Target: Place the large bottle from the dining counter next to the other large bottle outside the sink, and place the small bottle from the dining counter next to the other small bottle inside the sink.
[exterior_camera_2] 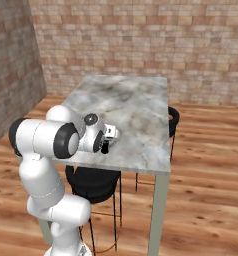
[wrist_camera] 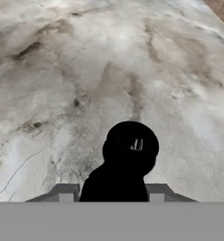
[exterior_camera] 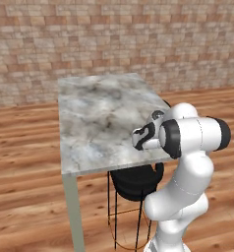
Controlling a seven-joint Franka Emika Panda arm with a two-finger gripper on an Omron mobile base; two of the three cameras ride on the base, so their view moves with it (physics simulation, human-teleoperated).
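Grey-veined white marble forms the top of the dining counter (exterior_camera: 97, 118), which stands on pale legs over a wooden plank floor (exterior_camera: 25, 147), with a brick wall (exterior_camera: 114, 39) behind it. This counter serves as the reference for all positions below.

The white robot arm (exterior_camera_2: 46, 145) reaches in over the near edge of the counter, its hand held low above the marble close to that edge. Under the near side of the counter, below the arm's reach, sits a black round-seated stool (exterior_camera: 133, 182) on thin metal legs. A second black stool (exterior_camera_2: 173, 120) shows at the counter's far right side in the right base view.

The gripper (exterior_camera_2: 105, 147) is low over the marble near the near edge. In the hand view its two pale-grey fingers (wrist_camera: 66, 193) stand tight on either side of the small black bottle (wrist_camera: 128, 160), clenched on the bottle's body. The bottle stands upright on the marble, its round top facing the hand camera; whether its base is still touching the counter cannot be told. In the right base view a dark shape at the gripper's tip marks the same bottle, near the counter's near edge.
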